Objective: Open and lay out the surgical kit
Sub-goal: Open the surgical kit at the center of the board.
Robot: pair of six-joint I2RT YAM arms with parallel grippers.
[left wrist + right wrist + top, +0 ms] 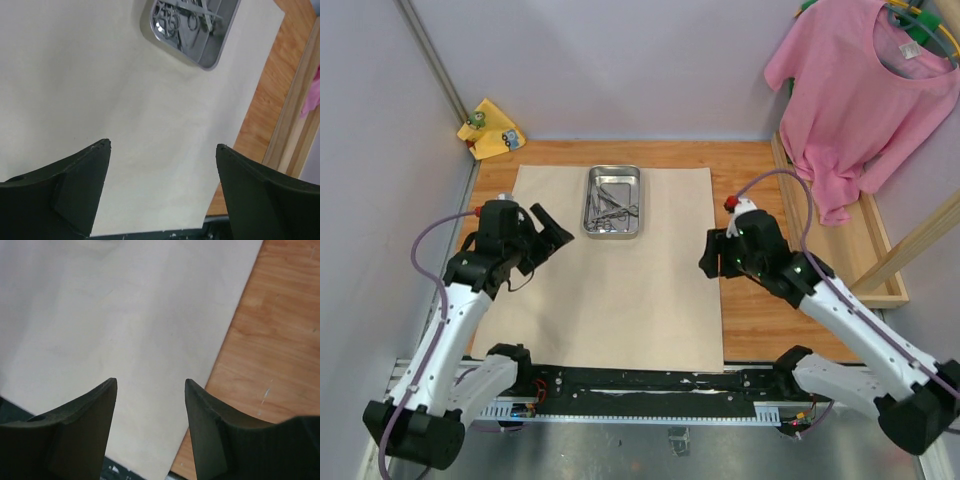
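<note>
Though off the wrap [610, 290], pink T-shirt [860, 90]

A pink T-shirt [860, 90] hangs at the far right, its lower edge reaching a light wooden frame [880, 262] beside the wooden tabletop [760, 310]. In the far left corner, against the grey wall [650, 60], lies a small yellow cloth [495, 132] printed with little figures.

Wooden table [745, 155] — beige cloth wrap [610, 290]
</note>
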